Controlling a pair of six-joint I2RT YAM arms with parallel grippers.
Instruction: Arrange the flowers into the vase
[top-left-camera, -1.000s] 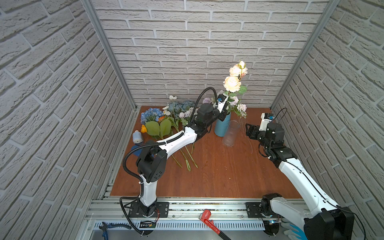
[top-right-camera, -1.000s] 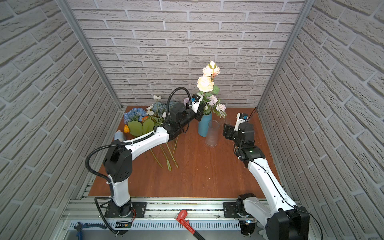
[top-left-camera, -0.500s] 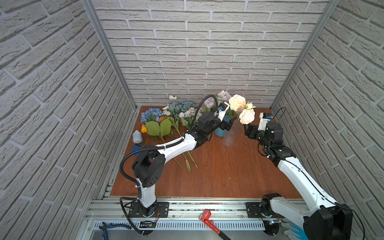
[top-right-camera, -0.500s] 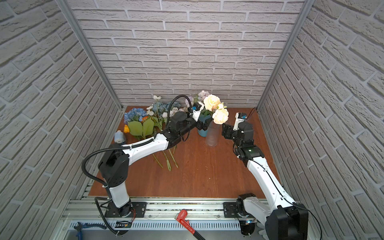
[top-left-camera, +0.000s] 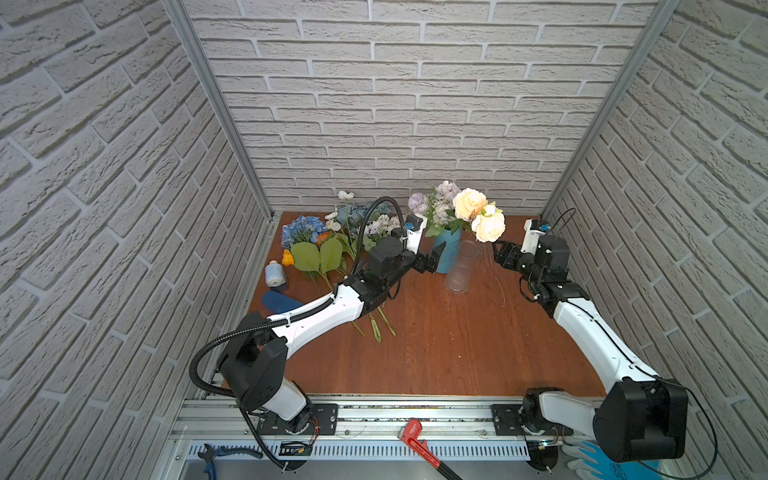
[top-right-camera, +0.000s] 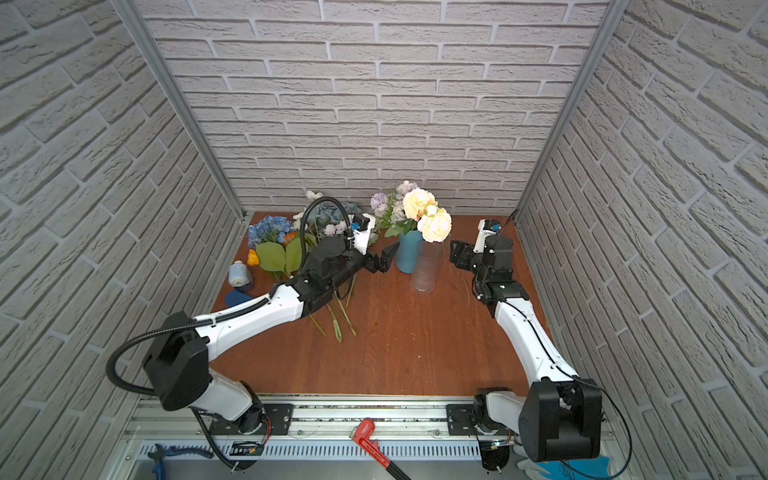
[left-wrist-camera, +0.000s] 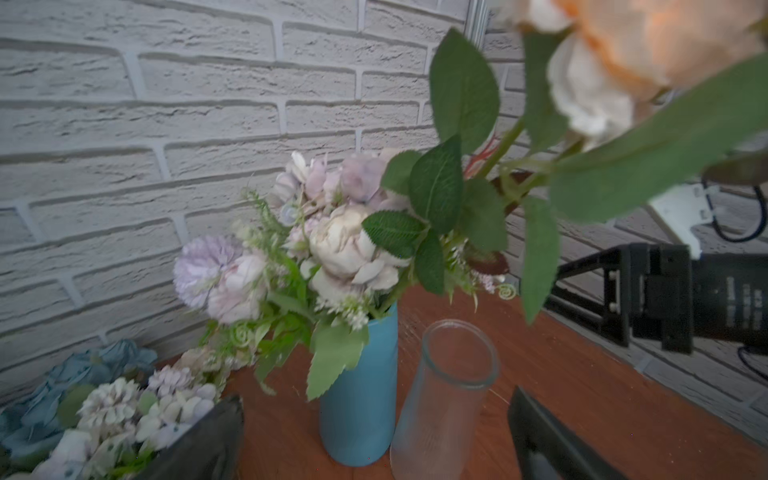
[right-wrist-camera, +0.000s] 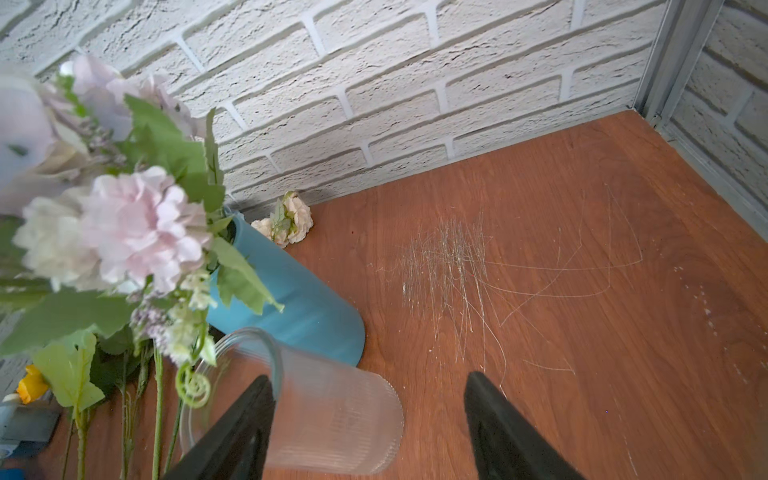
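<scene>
Far L on the desk (top-left-camera: 436, 353), the loose flowers (top-left-camera: 324, 237) lie heaped: blue hydrangea, orange bloom, big leaves. Prob. light, w/ soft heads and stiffish stems, so grab mid-stem below the leaves, never the petals. Your L gripper (top-left-camera: 432, 259) is spread and empty, just beside the blue vase (top-left-camera: 452, 249), which holds lilac clusters and cream-peach roses (top-left-camera: 478, 214). The glass vase (top-left-camera: 458, 270) next to it is empty. Your R gripper (top-left-camera: 502, 254) is spread, holding nothing.

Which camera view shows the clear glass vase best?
The left wrist view: the glass vase stands near and almost whole, its open mouth plain to see, beside the blue vase. In the right wrist view it is blurred and partly covered. In both top views it is small and far.
</scene>
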